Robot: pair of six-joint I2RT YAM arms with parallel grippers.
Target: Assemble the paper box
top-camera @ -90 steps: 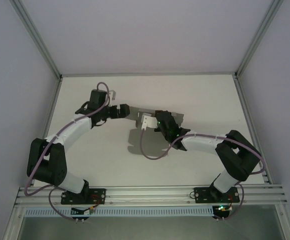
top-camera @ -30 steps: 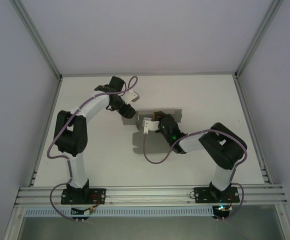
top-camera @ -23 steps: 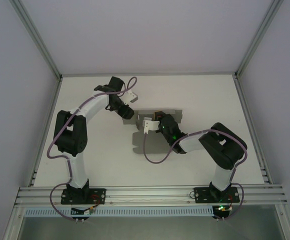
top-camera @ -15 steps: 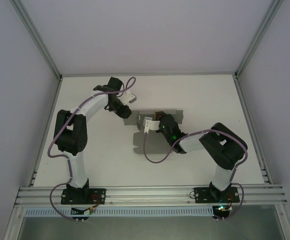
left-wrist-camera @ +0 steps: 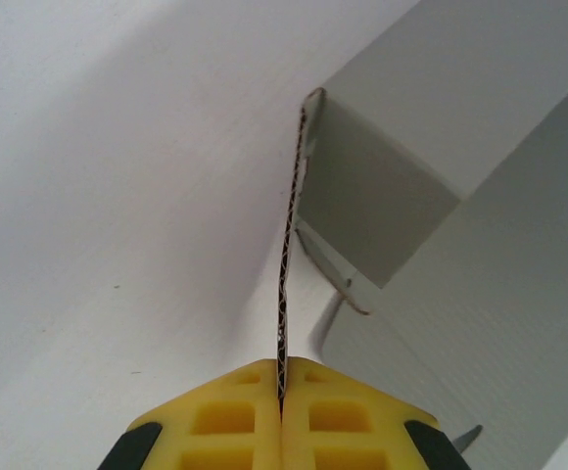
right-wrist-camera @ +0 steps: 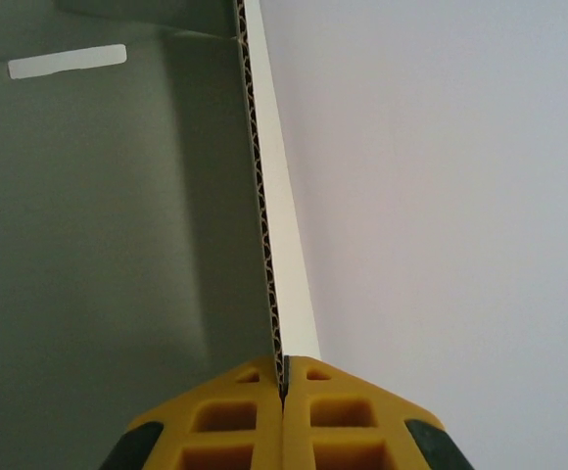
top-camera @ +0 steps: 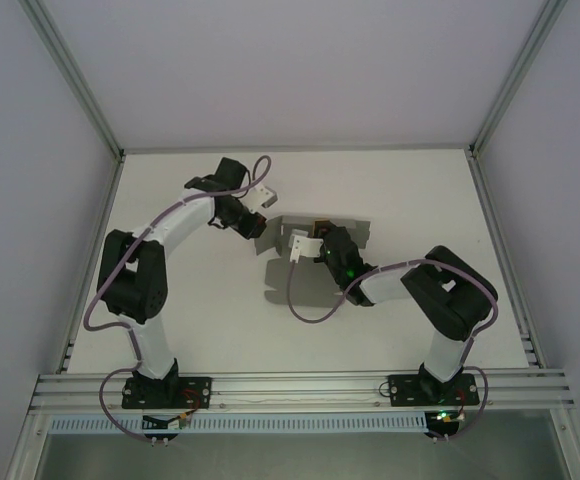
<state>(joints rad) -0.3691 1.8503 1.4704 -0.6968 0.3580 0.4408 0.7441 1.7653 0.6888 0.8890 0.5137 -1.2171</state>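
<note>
The white bench point(top-camera: 190, 330) carries the grey paper box point(top-camera: 353, 233) a little beyond its middle — partly folded, with panels standing up. The left arm point(top-camera: 170, 225) reaches in from the left and the right arm point(top-camera: 400, 280) from the right, meeting at the box. The left end effector point(left-wrist-camera: 282, 377) is clamped on the thin edge of an upright flap. The right end effector point(right-wrist-camera: 284, 377) is pinched on a wall edge — its yellow fingers point(right-wrist-camera: 227, 419) press the corrugated card from both sides.
</note>
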